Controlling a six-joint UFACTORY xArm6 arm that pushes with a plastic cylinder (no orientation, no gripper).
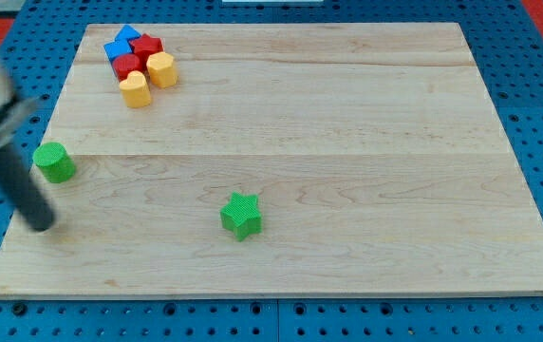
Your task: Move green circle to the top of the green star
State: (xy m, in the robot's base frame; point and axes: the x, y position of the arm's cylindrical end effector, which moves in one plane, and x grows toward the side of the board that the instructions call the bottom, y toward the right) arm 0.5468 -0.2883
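Where the blue pegboard surround point(537, 114) frames it, a pale wooden bench point(300, 123) is seen filling most of the view, its boards running from the view's left to the view's right. From the view's upper left a blurred dark rod point(10, 176) is slanted down across the bench's left edge, and my tip point(41, 225) is placed on the wood near the lower left corner. No hand is carried by this arm, so nothing is spread, pressed together or pinched; only the bare rod is shown.

The green star point(241, 216) is found below the middle of the bench, somewhat toward the view's left, standing alone. The green circle point(54, 162) is set at the left edge, well apart from the star and higher in the view. My tip is located just below the circle, slightly to its left, with a narrow gap between them; contact cannot be made out.

A tight cluster is gathered at the upper left corner: two blue blocks point(122, 44) at the top, two red blocks point(146, 46) point(126, 66) beside and beneath it, and two yellow blocks point(161, 69) point(135, 90) lowest, all touching or nearly so
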